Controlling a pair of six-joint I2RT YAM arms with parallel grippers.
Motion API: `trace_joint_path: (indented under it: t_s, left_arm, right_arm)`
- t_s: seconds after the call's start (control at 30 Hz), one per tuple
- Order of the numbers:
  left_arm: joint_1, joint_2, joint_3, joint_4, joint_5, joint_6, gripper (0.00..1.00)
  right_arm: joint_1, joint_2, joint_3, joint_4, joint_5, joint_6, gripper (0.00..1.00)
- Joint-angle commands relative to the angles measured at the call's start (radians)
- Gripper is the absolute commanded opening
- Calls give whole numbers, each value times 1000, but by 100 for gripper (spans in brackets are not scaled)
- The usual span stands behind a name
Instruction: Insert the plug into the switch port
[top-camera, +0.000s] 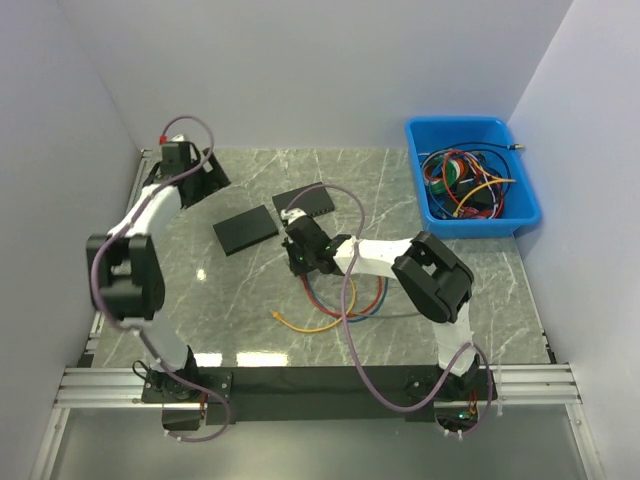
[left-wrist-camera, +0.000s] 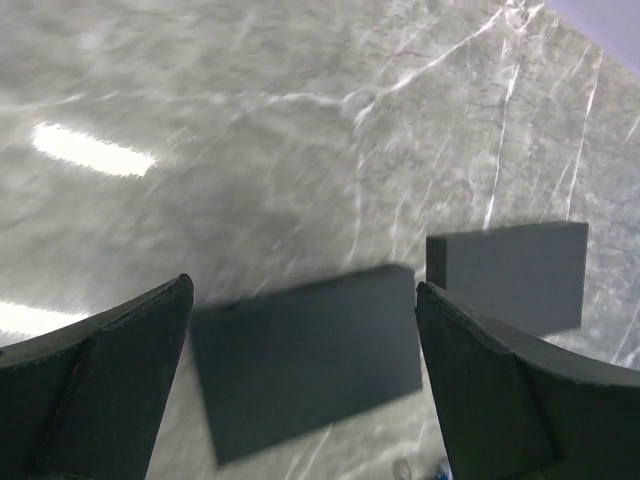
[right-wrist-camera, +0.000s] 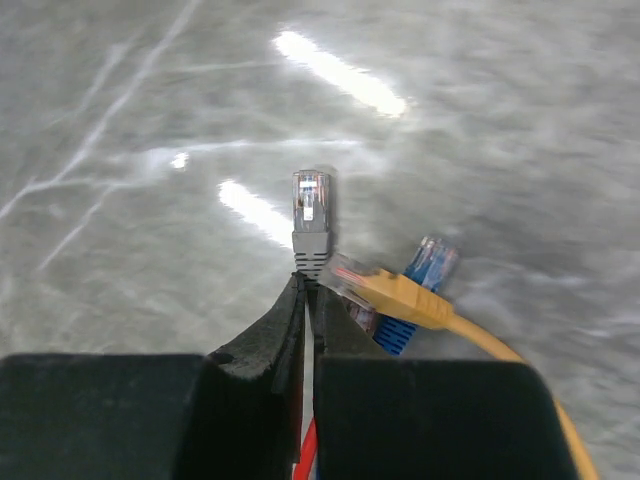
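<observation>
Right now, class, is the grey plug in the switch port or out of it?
Out. The right gripper is shut on the grey plug, whose clear tip hangs free above the table, with orange and blue plugs right beside it.

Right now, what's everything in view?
table: 1, grey marble, under everything
flat boxes: 2, black, table centre, apart
grey plug: 1, clear tip, in right pincer
loose cables: orange, red, blue, on table under right arm; count unclear
bin: 1, blue, far right corner
bundled cables: several, mixed colours, inside bin
left pincer: 1, black, open, above boxes
right pincer: 1, black, shut on grey plug
</observation>
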Motion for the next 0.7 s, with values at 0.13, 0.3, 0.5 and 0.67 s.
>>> trace_joint_path:
  t_s: [0.13, 0.3, 0.5, 0.67]
  left_arm:
    - [-61, 221, 172, 7, 56, 22, 99]
    - [-74, 250, 104, 41, 55, 8, 99]
    - [-111, 241, 12, 69, 30, -13, 99]
    - [-131, 231, -66, 98, 53, -36, 99]
  right_arm:
    - [-101, -30, -52, -51, -13, 38, 0]
    - [-103, -15, -31, -57, -25, 39, 0]
    - [-103, -9, -11, -63, -31, 43, 0]
    - [-101, -19, -14, -63, -30, 39, 0]
